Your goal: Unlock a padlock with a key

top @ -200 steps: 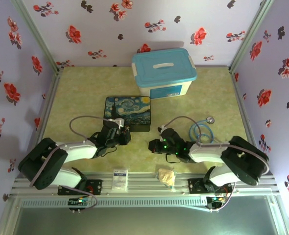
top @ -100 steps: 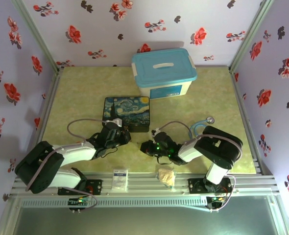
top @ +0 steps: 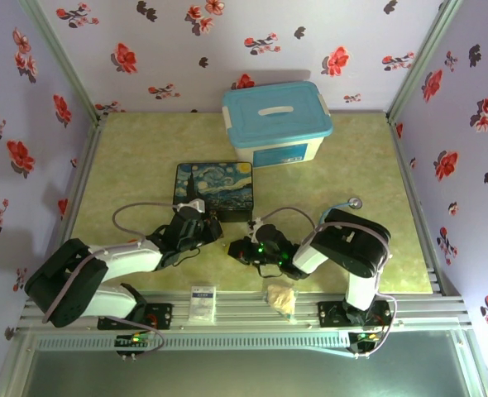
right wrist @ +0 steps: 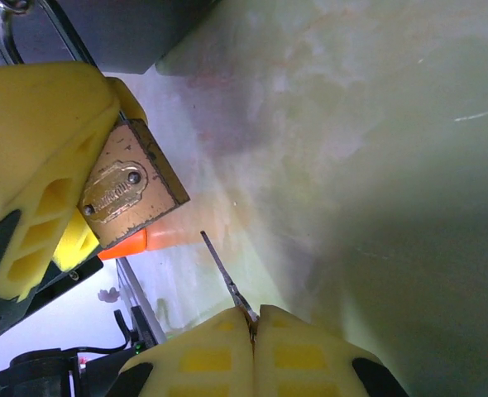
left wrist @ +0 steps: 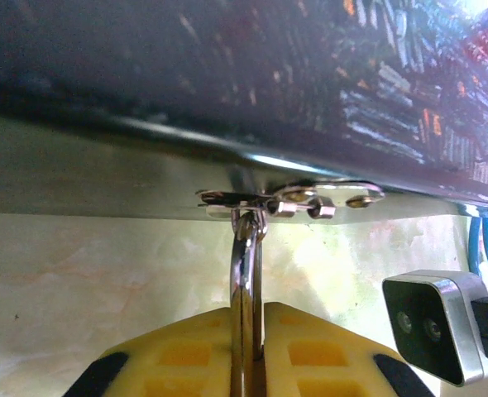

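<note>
Seen from the top camera, the left gripper sits at the middle of the near edge of the swirl-painted tin, and its arm lies much as it did a second ago. The right gripper has slid leftward across the green table and now rests just beside the left one. Its elbow, which stretched far right before, is folded up close behind it. A blue-lidded storage box stands at the back, and a beige wad lies on the front rail. From this height, what the fingers hold is too small to tell.

At the left wrist, the yellow pads are pinched narrow on the padlock. Its thin silver shackle rises from between them and hooks through the metal hasp on the tin's lower edge. A blue cable shows at the right edge.

At the right wrist, the two pads are pressed tight together on the key. Its dark blade points up and to the left. The padlock's brass body hangs just beyond the tip, clamped by the left gripper's yellow fingers. A small gap seems to remain between blade and brass, though the angle makes that hard to judge. An orange cylinder lies beneath the lock.
</note>
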Available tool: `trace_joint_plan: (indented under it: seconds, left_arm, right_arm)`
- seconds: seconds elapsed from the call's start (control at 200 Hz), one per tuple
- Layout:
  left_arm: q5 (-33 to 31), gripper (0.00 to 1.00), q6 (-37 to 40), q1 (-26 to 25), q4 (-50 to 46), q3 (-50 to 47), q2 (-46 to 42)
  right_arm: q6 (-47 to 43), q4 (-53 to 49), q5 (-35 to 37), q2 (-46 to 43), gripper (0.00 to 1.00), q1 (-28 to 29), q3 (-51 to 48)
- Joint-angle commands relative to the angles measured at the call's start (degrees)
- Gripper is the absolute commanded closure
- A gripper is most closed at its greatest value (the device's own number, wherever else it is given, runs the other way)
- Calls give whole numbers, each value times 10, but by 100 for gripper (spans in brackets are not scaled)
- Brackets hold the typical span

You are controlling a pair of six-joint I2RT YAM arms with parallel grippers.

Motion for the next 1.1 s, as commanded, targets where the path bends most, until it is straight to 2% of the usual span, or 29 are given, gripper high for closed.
trace_joint_plan:
  seconds: [0.0,0.37,0.57,0.82,0.975,1.095]
  left_arm:
    - [-19,100,-7,-3,47,-1,-13]
    - [-19,100,-19,-4,71,-12,-9]
    - [-11,100,-24,-5,81,-14,-5]
    - [-17,100,-26,-4,87,-19,-3]
    - [-17,100,-34,-4,102,-12,2]
    - [-16,100,-40,-2,116,-7,10]
  right_arm:
    - [7,34,-8,3,100,4,12]
    - [32,110,2,26,100,-5,-4]
    - [73,224,6,69,100,-24,-18]
    - [52,208,-4,56,100,-24,-26]
    - [40,153,-18,50,100,-20,-23]
    - [44,191,-12,52,100,-20,-40]
